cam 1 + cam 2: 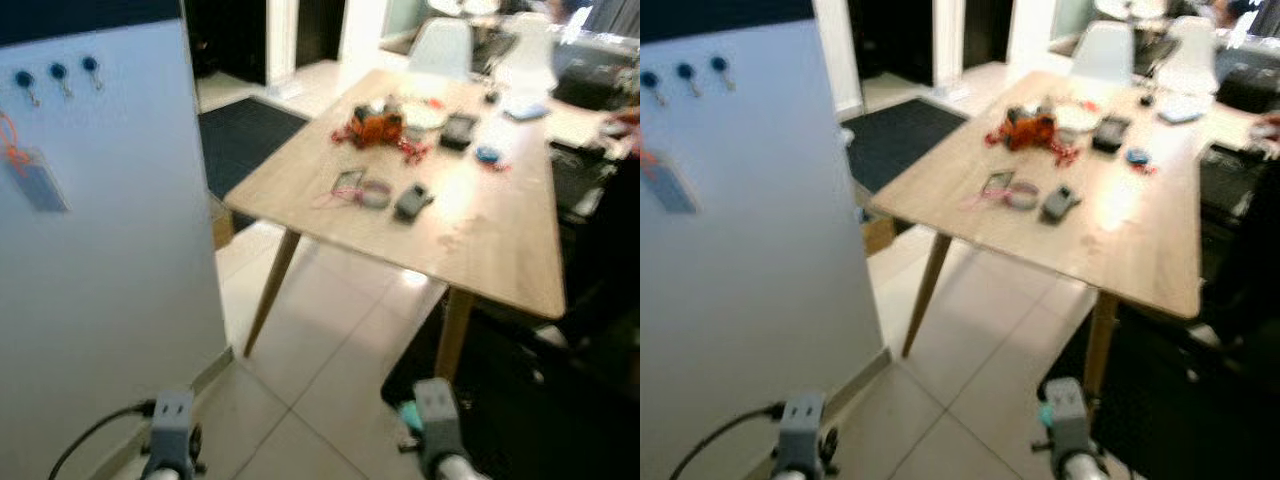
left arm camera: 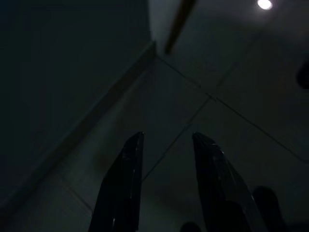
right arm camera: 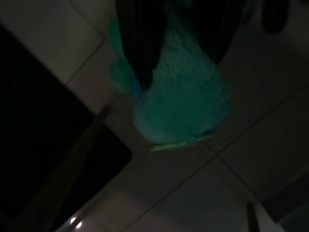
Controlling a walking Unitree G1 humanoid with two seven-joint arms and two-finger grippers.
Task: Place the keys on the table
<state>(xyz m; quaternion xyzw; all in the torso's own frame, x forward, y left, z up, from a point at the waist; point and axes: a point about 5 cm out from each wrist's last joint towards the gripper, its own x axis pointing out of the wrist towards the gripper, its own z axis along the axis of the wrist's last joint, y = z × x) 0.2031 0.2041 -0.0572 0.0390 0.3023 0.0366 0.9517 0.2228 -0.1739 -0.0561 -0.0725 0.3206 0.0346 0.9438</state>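
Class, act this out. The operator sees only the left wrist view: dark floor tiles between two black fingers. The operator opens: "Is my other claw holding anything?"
Observer: Yes. The right claw hangs low over the floor tiles, gripping a teal fluffy fob. I can't make out the keys themselves.
Operator: Where is the table?
Observer: The wooden table is ahead, to the robot's right. It has small things on it, among them an orange one.
Operator: And what is on my left?
Observer: A white panel stands close by, with three blue hooks near its top.
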